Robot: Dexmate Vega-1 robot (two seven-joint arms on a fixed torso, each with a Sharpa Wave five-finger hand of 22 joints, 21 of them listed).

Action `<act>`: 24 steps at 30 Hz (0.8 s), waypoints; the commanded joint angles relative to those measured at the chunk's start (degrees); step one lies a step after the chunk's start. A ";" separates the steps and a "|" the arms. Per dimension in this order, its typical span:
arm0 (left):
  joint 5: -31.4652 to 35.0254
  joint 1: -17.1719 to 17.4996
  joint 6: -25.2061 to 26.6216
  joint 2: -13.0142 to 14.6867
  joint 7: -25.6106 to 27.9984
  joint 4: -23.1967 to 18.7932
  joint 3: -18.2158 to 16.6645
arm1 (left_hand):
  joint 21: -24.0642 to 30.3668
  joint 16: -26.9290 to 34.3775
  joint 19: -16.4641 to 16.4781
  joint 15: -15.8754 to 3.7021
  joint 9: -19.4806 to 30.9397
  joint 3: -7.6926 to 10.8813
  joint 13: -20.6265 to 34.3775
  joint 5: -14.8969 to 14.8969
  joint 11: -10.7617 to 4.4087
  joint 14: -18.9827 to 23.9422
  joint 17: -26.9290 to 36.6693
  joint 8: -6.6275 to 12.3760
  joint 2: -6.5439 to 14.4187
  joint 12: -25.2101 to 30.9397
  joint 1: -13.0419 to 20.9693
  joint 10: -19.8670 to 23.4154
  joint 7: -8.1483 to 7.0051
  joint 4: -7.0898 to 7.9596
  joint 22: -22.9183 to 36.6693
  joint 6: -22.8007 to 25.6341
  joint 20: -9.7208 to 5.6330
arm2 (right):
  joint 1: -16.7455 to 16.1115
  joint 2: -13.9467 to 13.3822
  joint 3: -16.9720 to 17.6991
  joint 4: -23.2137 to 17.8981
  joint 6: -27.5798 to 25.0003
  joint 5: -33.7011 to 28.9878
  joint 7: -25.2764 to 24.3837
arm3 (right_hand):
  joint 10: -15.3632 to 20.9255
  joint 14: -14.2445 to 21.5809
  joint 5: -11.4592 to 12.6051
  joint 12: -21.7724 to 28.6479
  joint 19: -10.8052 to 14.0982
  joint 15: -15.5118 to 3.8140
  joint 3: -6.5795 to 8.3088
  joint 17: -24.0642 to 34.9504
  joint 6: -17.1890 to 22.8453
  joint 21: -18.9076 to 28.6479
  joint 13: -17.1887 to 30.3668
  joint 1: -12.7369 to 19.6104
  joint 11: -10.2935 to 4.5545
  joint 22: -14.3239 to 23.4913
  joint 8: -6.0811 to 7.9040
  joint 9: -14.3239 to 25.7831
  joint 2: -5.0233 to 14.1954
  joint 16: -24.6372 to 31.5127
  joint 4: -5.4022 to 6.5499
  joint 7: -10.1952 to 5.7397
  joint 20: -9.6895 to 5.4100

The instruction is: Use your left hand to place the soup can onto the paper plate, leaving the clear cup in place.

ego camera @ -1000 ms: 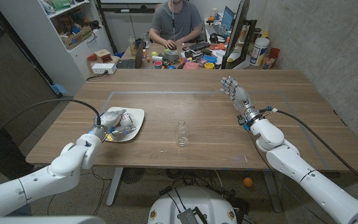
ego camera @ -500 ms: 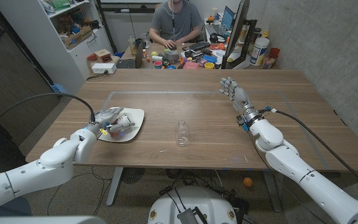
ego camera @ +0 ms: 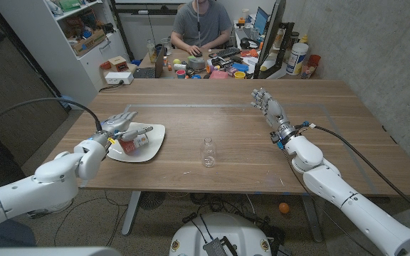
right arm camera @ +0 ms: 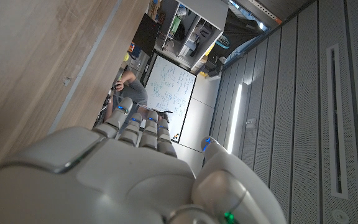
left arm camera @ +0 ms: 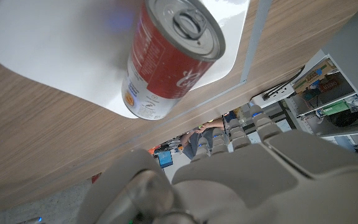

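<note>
The red-and-white metal soup can (ego camera: pixel 132 141) lies on its side on the white paper plate (ego camera: pixel 155 142), left of frame centre. The left hand (ego camera: pixel 118 124) hovers beside it, fingers spread, holding nothing. The clear plastic cup (ego camera: pixel 208 152) stands mid-table. The right hand (ego camera: pixel 267 105) waits spread, upper right.

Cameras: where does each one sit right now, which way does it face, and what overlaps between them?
Head view: on the robot's head, looking down over the table; both arms, left hand by the plate, right hand, cup.
Left wrist view: on the left wrist, looking along the hand's palm at the can lying on the plate.
Right wrist view: on the right wrist, looking along the hand past the table toward the room.
Shared: head and left wrist views both show can and plate.
</note>
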 commanded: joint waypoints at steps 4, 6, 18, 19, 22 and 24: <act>-4.01 -1.54 -1.62 1.25 0.44 -0.63 -2.07 | 0.03 -0.13 -1.01 0.37 0.13 -0.27 0.06 -0.06 0.16 -0.79 -0.04 0.23 -0.06 0.52 -0.92 -0.98 0.02 -0.14 -0.02 -1.79 0.11 | 1.38 0.69 -0.55 1.73 0.05 0.28 0.91 | 0.29 0.43 0.08 -0.12 0.38 0.10 0.18 0.16 0.15 -0.25 0.16 -0.27 -0.07 0.16 -0.09 0.16 3.04 -0.12 -0.13 0.22 0.09; -4.57 -1.74 -1.81 1.66 0.15 -0.95 -2.55 | 0.05 -0.11 -1.10 0.43 0.12 -0.27 0.06 -0.06 0.33 -0.87 -0.05 0.28 -0.11 0.57 -1.06 -1.00 0.00 -0.16 -0.02 -1.78 0.12 | 1.68 0.81 -0.66 2.18 0.24 0.28 1.21 | 0.30 0.41 0.08 -0.12 0.41 0.11 0.18 0.16 0.14 -0.28 0.16 -0.27 -0.08 0.16 -0.09 0.16 3.04 -0.13 -0.12 0.16 0.07; -5.41 -2.87 -1.70 3.38 -0.17 -3.30 -4.78 | 0.33 0.46 -1.45 0.41 0.04 -0.16 0.03 0.01 0.35 -0.29 -0.20 1.00 -0.52 1.40 -1.83 0.27 -0.48 -0.49 -0.02 -0.54 0.12 | 2.52 1.44 -0.94 3.82 0.63 0.77 2.00 | 0.37 0.40 0.09 -0.10 0.46 0.09 0.20 0.15 0.19 -0.53 0.16 -0.22 -0.20 0.17 -0.08 0.16 3.05 -0.15 -0.15 0.20 0.07; -5.45 -2.90 -1.75 3.44 -0.09 -3.44 -4.96 | 0.36 0.52 -1.46 0.40 0.03 -0.14 0.02 0.02 0.25 -0.19 -0.22 1.04 -0.57 1.50 -1.88 0.48 -0.50 -0.53 -0.03 -0.48 0.12 | 2.59 1.46 -0.97 4.01 0.83 0.72 2.15 | 0.40 0.40 0.09 -0.09 0.46 0.10 0.20 0.15 0.20 -0.54 0.16 -0.22 -0.18 0.17 -0.08 0.16 3.05 -0.15 -0.15 0.19 0.06; -5.41 -3.27 -1.93 3.68 -0.32 -3.80 -5.19 | 0.58 0.85 -1.31 0.28 -0.03 -0.07 -0.01 0.07 0.32 0.53 -0.31 1.32 -0.78 1.95 -2.10 1.46 -0.76 -0.73 -0.02 0.11 0.10 | 2.62 1.58 -0.91 4.12 0.80 0.91 2.08 | 0.37 0.41 0.09 -0.10 0.47 0.10 0.21 0.15 0.25 -0.58 0.16 -0.21 -0.23 0.17 -0.06 0.16 3.06 -0.14 -0.15 0.22 0.06; -5.52 -3.53 -2.01 3.79 -0.62 -4.06 -5.39 | 0.67 1.00 -1.24 0.20 -0.05 -0.03 -0.03 0.10 0.37 0.89 -0.35 1.45 -0.87 2.06 -2.18 1.72 -0.64 -0.81 -0.02 0.41 0.10 | 2.72 1.65 -0.95 4.43 1.14 0.78 2.18 | 0.37 0.41 0.09 -0.10 0.49 0.09 0.21 0.15 0.27 -0.61 0.16 -0.20 -0.19 0.17 -0.06 0.16 3.07 -0.14 -0.16 0.19 0.01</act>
